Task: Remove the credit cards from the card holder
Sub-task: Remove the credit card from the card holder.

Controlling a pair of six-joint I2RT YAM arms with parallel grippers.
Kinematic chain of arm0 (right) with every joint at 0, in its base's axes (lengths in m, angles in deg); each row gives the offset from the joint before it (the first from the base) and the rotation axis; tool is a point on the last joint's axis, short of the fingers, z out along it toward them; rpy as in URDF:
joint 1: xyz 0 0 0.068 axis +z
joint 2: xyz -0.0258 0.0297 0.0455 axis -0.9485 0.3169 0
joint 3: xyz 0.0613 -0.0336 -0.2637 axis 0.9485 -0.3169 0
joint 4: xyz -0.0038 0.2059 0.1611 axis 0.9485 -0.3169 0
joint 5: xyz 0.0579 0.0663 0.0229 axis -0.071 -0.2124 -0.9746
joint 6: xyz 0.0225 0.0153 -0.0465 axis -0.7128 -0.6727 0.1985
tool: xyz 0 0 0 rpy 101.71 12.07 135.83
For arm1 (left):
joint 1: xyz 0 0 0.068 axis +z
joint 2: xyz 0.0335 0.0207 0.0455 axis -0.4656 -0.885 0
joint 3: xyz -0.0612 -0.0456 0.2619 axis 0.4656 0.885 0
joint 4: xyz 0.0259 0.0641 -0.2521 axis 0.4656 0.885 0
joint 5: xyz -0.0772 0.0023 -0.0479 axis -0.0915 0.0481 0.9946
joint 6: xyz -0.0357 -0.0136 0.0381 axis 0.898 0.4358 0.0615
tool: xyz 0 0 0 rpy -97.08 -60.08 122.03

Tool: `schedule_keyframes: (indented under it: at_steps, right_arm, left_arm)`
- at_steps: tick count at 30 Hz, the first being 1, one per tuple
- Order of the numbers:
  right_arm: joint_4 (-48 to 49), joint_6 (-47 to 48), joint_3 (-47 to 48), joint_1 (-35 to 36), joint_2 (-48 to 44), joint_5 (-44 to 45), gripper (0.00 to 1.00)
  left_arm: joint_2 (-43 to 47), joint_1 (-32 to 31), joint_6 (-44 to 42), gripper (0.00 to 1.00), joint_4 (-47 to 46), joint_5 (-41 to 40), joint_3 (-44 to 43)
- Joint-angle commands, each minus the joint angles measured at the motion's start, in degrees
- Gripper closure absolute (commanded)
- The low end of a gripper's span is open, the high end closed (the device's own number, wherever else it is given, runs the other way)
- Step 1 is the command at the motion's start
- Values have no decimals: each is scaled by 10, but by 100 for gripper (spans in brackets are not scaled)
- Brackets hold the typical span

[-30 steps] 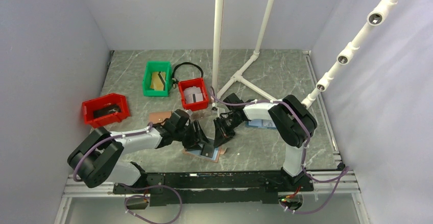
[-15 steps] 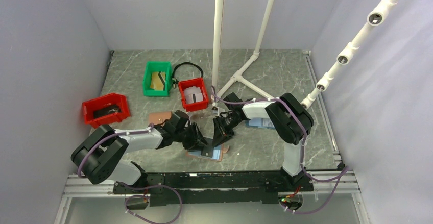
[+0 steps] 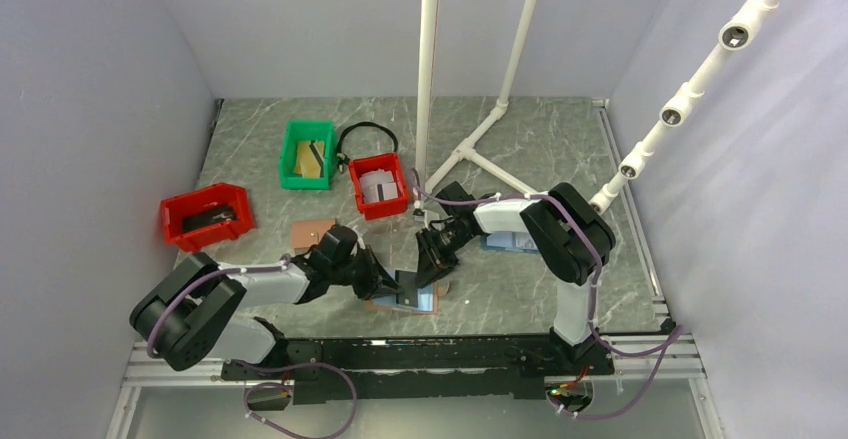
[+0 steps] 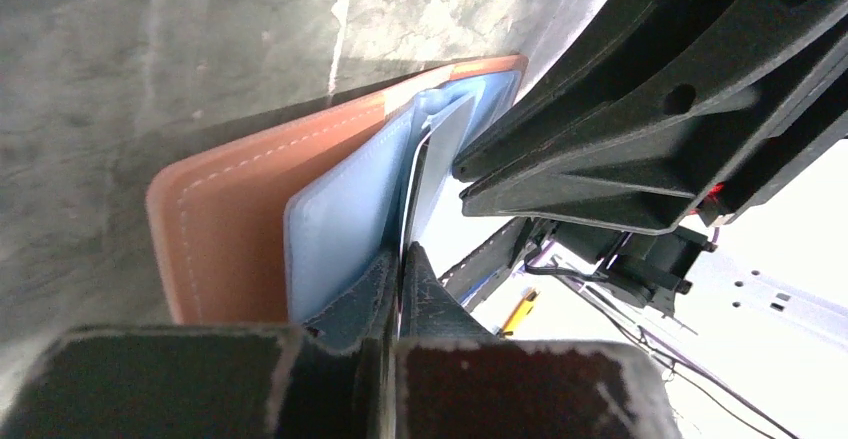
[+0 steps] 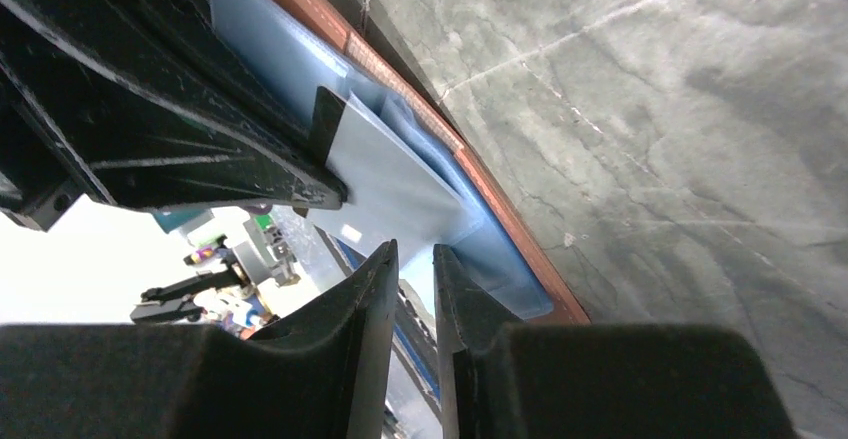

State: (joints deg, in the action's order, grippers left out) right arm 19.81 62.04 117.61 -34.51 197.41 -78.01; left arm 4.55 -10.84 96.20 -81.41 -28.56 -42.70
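Note:
The card holder lies open on the table between my two grippers, brown outside and light blue inside. A thin pale credit card sticks up out of its blue pocket. My left gripper is shut on that card, whose white edge runs up from between the fingertips. My right gripper hovers just beyond the card, over the holder's blue lining. Its jaws stand a narrow gap apart. In the top view the left gripper and right gripper nearly meet over the holder.
At the back left stand two red bins and a green bin. A brown flat piece lies behind the left arm. A blue item shows under the right arm. White pipe posts rise mid-table.
My left gripper has closed onto the card and drawn slightly left. The right gripper has opened a little and stayed in place. The holder now lies flatter.

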Motion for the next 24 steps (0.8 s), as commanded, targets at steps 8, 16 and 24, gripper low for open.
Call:
schedule_keyframes:
  at_steps: [8, 16, 24]
  right_arm:
    - [-38, 75, -4, 8, 5, 120, 76]
    - [-46, 87, 1, 18, 8, 138, 76]
    - [-49, 91, 1, 23, 9, 146, 76]
  left_arm:
    - [38, 51, 43, 96, -81, 26, 73]
    - [49, 63, 15, 88, -46, 46, 60]
    - [31, 71, 8, 92, -59, 77, 64]
